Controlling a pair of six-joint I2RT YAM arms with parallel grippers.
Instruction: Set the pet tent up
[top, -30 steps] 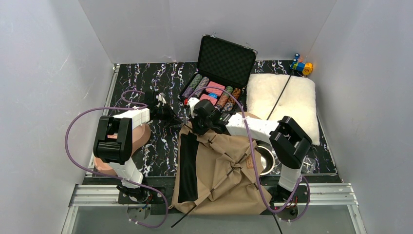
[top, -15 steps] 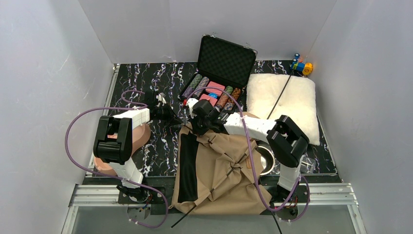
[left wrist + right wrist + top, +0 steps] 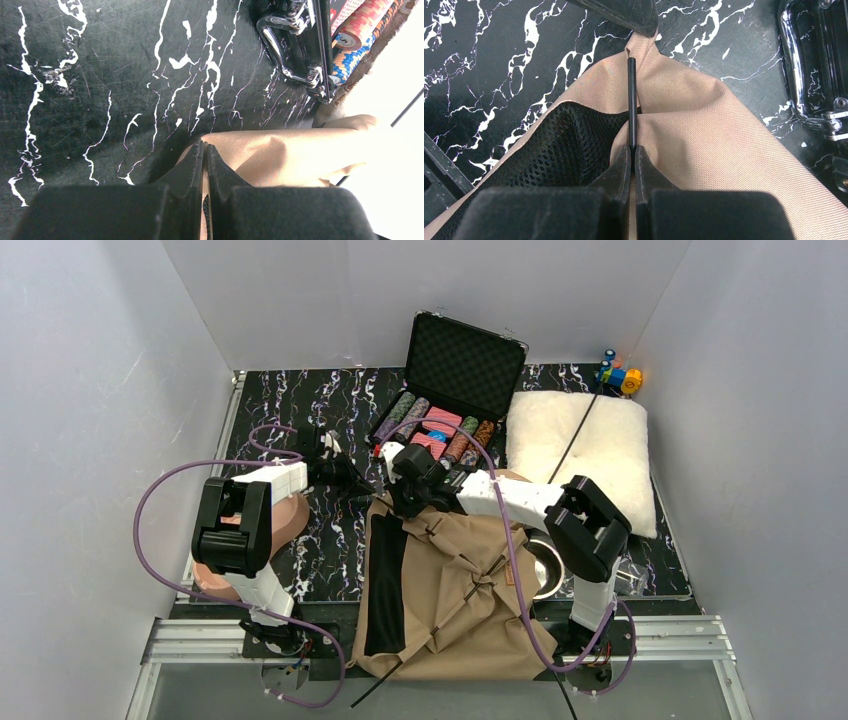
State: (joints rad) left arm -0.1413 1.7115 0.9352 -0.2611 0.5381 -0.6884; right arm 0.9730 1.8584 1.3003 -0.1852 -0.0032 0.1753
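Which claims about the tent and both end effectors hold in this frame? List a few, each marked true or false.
1. The right end effector is shut on a black pole of the pet tent. True.
2. The left end effector hangs open over bare table. False: it is shut on a corner of the tent's tan fabric.
3. The tent stands fully raised. False: it lies flat and crumpled on the table.
4. The chip case has its lid open. True.
5. The white cushion sits inside the tent. False: it lies outside it, at the table's far right.
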